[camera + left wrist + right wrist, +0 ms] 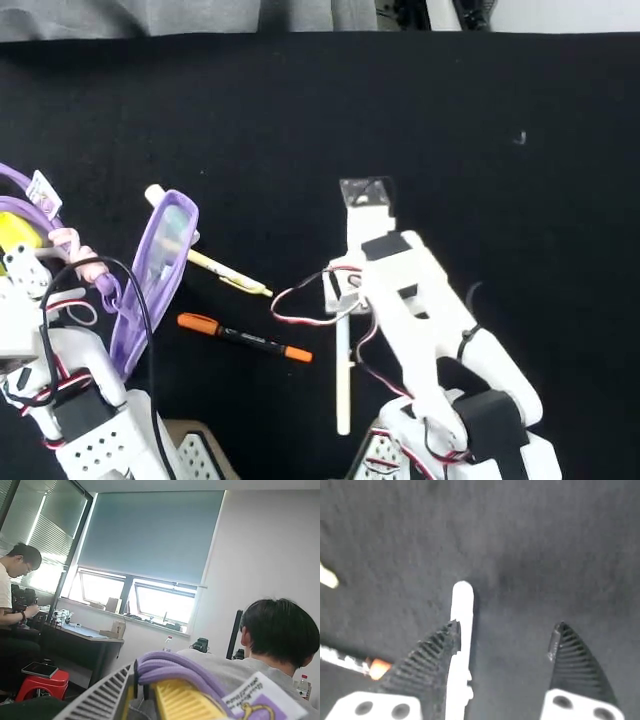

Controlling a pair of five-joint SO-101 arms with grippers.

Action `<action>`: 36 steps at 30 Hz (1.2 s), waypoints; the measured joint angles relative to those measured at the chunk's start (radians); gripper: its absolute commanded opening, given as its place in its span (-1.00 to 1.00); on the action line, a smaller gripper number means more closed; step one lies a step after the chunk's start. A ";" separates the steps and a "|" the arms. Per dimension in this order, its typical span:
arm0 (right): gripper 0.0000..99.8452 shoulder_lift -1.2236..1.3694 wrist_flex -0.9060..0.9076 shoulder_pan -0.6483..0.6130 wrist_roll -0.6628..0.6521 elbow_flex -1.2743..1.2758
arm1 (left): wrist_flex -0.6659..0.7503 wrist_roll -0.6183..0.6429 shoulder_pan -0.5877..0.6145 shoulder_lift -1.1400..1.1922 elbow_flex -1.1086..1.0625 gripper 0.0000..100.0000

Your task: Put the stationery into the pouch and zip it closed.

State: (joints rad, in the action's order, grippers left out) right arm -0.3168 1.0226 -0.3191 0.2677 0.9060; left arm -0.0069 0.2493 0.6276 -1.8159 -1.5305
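Observation:
My left gripper is at the table's left edge, shut on the strap of the purple see-through pouch, which hangs tilted off the cloth. In the left wrist view the purple strap is pinched in my left gripper. A cream pen lies partly under the pouch, and an orange marker lies nearer the front. My right gripper stands open at mid-table. A white pen runs under that arm. In the right wrist view the white pen lies inside my right gripper, against one finger.
The black cloth table is bare on the right and at the back. Red and white cables loop beside the right arm, just above the marker's tip. A paper tag hangs from the pouch strap.

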 measured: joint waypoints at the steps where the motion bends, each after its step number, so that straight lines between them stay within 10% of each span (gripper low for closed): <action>1: -0.43 0.000 -0.037 0.000 0.009 0.011 | 0.000 0.000 0.000 0.000 0.000 -0.94; 31: -0.43 0.083 -0.232 -0.087 0.098 0.100 | 0.000 0.000 0.000 0.000 0.000 -0.94; 36: -0.72 0.212 -0.192 -0.083 0.098 0.000 | 0.000 0.000 0.000 0.000 0.000 -0.94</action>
State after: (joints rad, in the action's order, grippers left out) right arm -0.1051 0.8309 -0.4020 0.3659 0.9060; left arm -0.0069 0.2493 0.6276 -1.8159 -1.5305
